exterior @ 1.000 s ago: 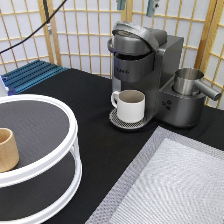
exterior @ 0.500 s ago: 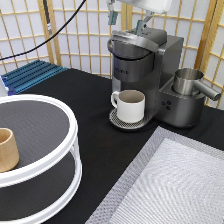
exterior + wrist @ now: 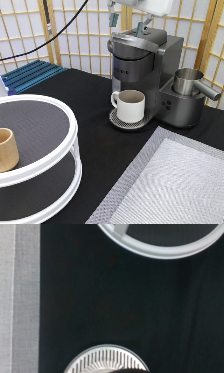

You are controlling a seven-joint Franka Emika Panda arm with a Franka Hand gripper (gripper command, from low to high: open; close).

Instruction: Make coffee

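Observation:
My gripper (image 3: 127, 26) is at the exterior view's top, just above the closed lid (image 3: 136, 42) of the grey coffee machine (image 3: 150, 70). Its two fingers stand apart and hold nothing. A cream handled mug (image 3: 131, 105) stands on the machine's round drip tray (image 3: 120, 122) under the spout. The drip tray's grille also shows in the wrist view (image 3: 106, 360). The coffee pod is not in view in either picture.
A metal jug (image 3: 188, 81) sits on the machine's right side. A white two-tier turntable (image 3: 65, 150) with a tan wooden cup (image 3: 7, 149) stands at the left; its rim shows in the wrist view (image 3: 165, 253). A grey mat (image 3: 175, 185) lies at the bottom right. A blue rack (image 3: 30, 75) lies at the back left.
My gripper has come down into view from the top edge and now hangs over the machine's lid. The mug, the cup and the machine have not moved.

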